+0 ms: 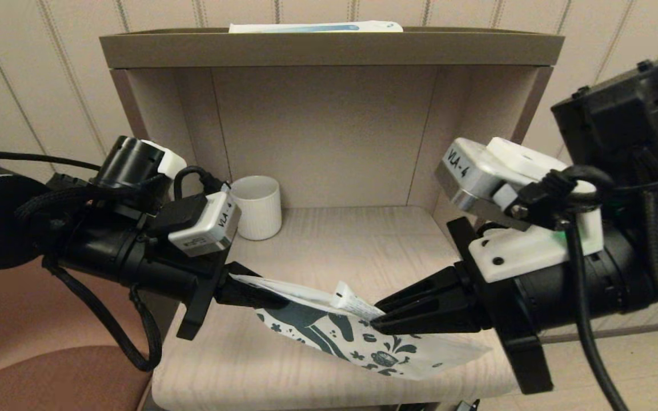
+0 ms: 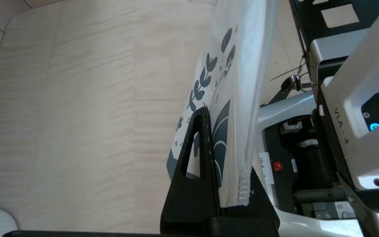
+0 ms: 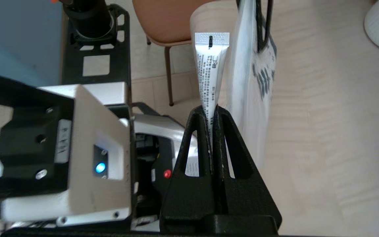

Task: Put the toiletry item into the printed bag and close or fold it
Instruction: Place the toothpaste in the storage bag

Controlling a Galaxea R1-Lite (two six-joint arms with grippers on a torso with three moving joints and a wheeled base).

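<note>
Over the desk (image 1: 283,365), under one shelf (image 1: 329,48), one bag (image 1: 363,348) hangs by its edge from the left hand (image 1: 249,294), clamped shut on it, while the right hand (image 1: 383,319) pinches the one tube (image 1: 354,302) at the bag's mouth. Judging by this, the tube is about to be put in but not yet inside, and closing remains. One mug (image 1: 256,206) stands behind and one box (image 1: 315,26) lies on the shelf.

The head camera looks down at the shelf table (image 1: 317,365) from up front. Each wrist camera sits close behind its fingers. All three see the printed bag (image 1: 363,342) (image 2: 235,98) (image 3: 248,82).
</note>
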